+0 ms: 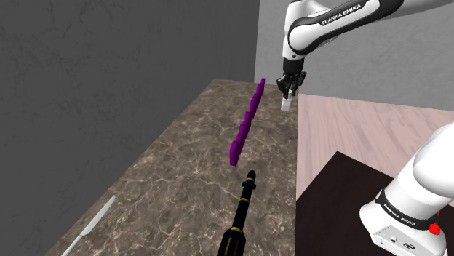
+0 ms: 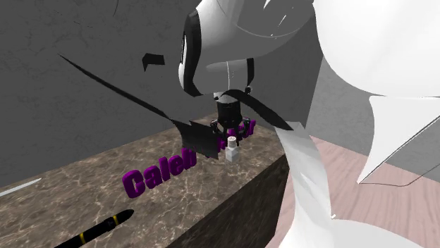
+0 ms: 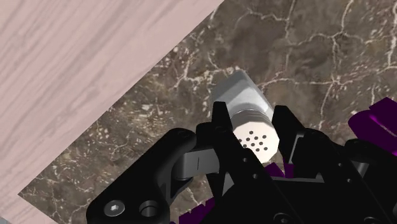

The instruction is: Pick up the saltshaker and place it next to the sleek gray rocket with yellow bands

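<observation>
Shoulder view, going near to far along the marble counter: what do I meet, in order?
black rocket with yellow bands → purple lettering → saltshaker, clasped in the end effector

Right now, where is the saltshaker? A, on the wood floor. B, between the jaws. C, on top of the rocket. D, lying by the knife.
B: the wrist view shows the shaker clasped between the two black jaws, with the marbled counter beyond it.
</observation>
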You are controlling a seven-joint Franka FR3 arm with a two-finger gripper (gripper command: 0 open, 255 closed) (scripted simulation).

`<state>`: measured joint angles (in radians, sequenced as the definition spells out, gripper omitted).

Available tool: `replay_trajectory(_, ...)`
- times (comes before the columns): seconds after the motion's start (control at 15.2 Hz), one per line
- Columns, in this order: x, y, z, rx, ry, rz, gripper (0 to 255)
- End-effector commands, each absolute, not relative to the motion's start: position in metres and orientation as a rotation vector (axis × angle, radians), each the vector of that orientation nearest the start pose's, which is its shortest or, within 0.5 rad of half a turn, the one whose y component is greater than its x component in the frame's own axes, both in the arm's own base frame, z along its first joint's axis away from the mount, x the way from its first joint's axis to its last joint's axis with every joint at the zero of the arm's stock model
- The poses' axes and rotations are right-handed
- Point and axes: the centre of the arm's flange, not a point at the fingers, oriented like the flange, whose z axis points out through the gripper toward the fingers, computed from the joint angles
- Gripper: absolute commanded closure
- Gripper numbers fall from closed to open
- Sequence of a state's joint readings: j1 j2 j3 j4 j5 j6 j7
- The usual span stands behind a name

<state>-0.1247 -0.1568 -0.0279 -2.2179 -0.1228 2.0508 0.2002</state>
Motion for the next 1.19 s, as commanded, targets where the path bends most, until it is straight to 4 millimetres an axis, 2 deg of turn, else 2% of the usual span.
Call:
replay_trajectory(0.0,0.49,-0.082,0.453,-3.211,0.477,0.013,255)
replay_trajectory(0.99,0.49,-0.082,0.528,-3.211,0.477,0.013,255)
replay_trajectory(1.12,0.487,-0.056,0.529,-3.211,0.477,0.013,255)
